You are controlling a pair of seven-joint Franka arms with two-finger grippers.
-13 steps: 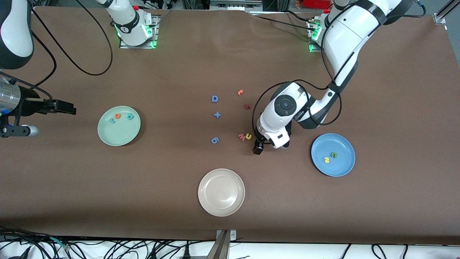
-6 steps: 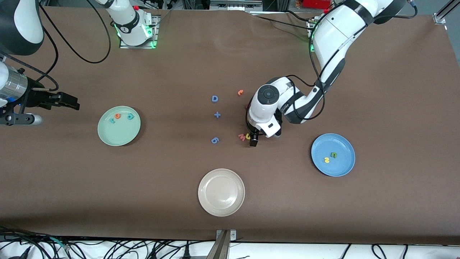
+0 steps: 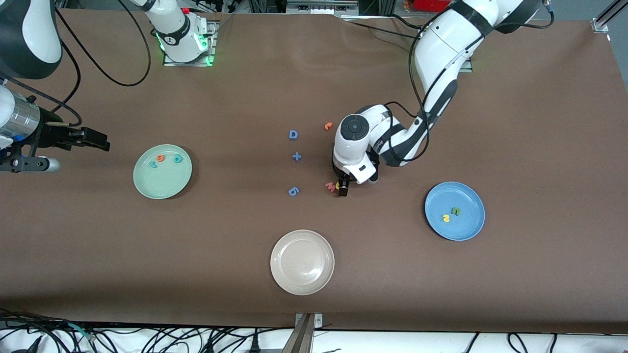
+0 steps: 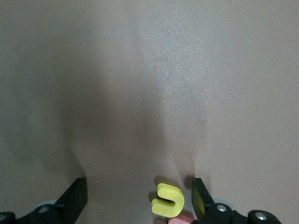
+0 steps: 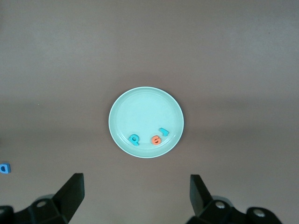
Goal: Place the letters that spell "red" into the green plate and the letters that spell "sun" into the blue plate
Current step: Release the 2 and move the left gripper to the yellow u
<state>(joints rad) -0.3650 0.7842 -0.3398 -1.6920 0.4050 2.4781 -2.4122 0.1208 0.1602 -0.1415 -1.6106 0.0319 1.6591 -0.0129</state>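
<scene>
On the green plate (image 3: 162, 189) toward the right arm's end you have r, e and d, the blue plate (image 3: 471, 230) holds two, and your left gripper (image 3: 343, 188), wide open, straddles the last yellow letter (image 4: 167, 200) on the worktop (image 3: 441, 122); the empty right gripper (image 3: 100, 142) waits open.

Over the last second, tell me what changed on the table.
The left gripper moved toward the right arm's end and came down open around the yellow letter beside the pink-red W, not yet gripping. The right gripper shifted slightly. The green plate, blue plate and loose letters stayed put.
</scene>
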